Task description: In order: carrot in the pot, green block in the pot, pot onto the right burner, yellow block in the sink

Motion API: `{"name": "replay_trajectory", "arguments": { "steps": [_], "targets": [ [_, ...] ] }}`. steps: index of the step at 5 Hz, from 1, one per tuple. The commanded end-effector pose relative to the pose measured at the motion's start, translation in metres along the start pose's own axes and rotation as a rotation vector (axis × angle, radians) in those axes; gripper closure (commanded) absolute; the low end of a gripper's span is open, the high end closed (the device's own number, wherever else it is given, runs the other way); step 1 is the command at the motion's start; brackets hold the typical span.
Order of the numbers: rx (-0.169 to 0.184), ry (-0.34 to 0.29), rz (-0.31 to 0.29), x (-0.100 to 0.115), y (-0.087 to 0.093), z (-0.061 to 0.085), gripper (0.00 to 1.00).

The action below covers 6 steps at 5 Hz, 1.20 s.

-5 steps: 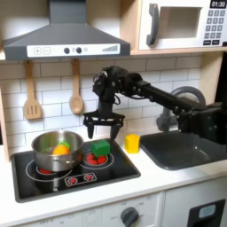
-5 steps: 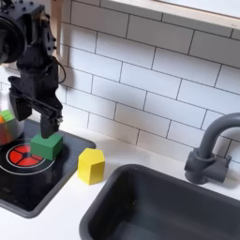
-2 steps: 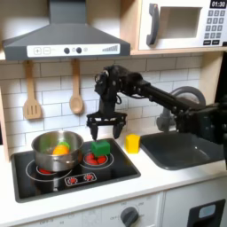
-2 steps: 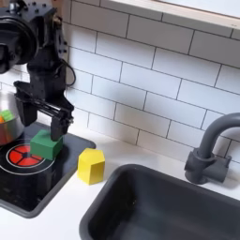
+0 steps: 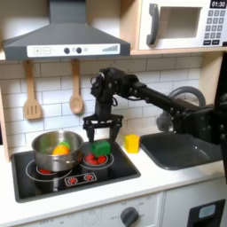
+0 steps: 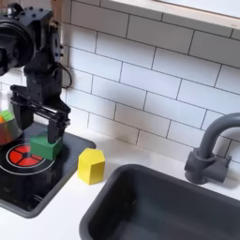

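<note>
In the first exterior view the pot (image 5: 58,149) sits to the gripper's left on the black cooktop (image 5: 71,181), with the carrot (image 5: 59,150) lying inside it. The gripper (image 5: 99,131) hangs from an arm (image 5: 168,104) that reaches in from the first exterior view's right, bends at the elbow and points its wrist straight down. Its fingers are spread wide, straddling the air just above the green block (image 5: 100,146), gripping nothing. The block rests directly below on the right burner (image 5: 97,159). To the gripper's right stands the yellow block (image 5: 132,143) on the counter, and farther right lies the sink (image 5: 184,149) with its faucet (image 5: 183,96).
</note>
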State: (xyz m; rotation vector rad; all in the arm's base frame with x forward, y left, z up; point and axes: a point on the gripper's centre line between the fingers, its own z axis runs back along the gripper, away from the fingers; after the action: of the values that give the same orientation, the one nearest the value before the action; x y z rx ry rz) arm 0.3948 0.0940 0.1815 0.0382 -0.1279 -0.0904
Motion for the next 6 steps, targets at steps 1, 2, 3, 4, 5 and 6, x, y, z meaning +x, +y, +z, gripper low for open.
{"name": "replay_trajectory", "arguments": {
  "steps": [1,2,3,4,5,6],
  "targets": [
    [0.001,0.001,-0.006,-0.001,0.002,-0.002,0.0],
    [-0.002,0.012,0.0,-0.003,0.001,-0.009,0.0],
    [0.0,0.03,0.027,-0.006,-0.001,-0.014,0.0],
    [-0.027,0.018,0.081,-0.005,-0.001,-0.009,0.0],
    [-0.033,0.035,0.095,-0.006,-0.004,-0.012,0.0],
    [-0.037,0.036,0.123,-0.007,-0.002,-0.013,0.0]
  ]
}}
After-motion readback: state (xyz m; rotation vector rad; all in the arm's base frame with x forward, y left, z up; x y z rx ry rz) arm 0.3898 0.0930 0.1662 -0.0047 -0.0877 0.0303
